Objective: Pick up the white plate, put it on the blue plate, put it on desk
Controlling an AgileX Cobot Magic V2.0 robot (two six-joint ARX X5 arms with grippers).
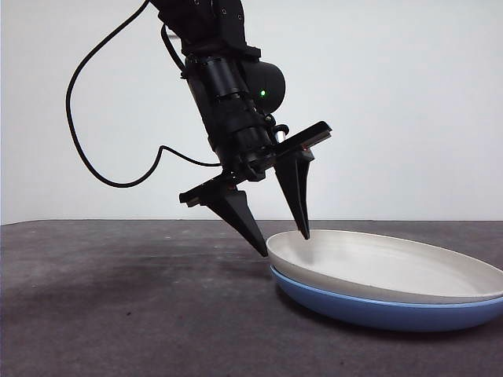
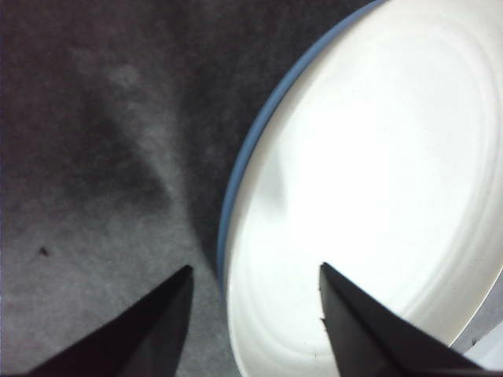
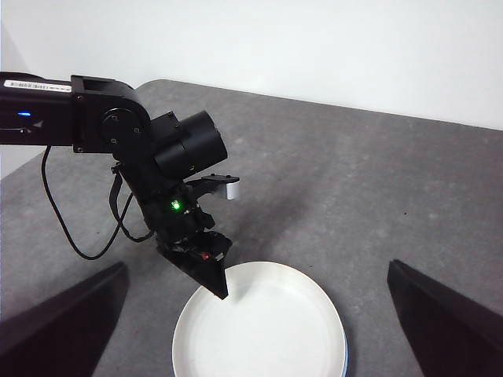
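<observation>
The white plate (image 1: 385, 267) lies nested on the blue plate (image 1: 377, 310) on the desk (image 1: 118, 314), right of centre in the front view. My left gripper (image 1: 284, 244) is open and tilted, with its tips at the plates' left edge. One jaw is over the white plate's rim (image 2: 369, 196) and the other is outside, above the desk (image 2: 94, 157). Only a thin blue edge (image 2: 240, 169) shows under the white plate. My right gripper (image 3: 258, 265) is open and high up, looking down on the white plate (image 3: 259, 330) and the left gripper (image 3: 212, 275).
A black cable (image 1: 86, 118) loops from the left arm on its left side. The grey desk surface (image 3: 377, 181) stretches around the stacked plates, and a pale wall stands behind it.
</observation>
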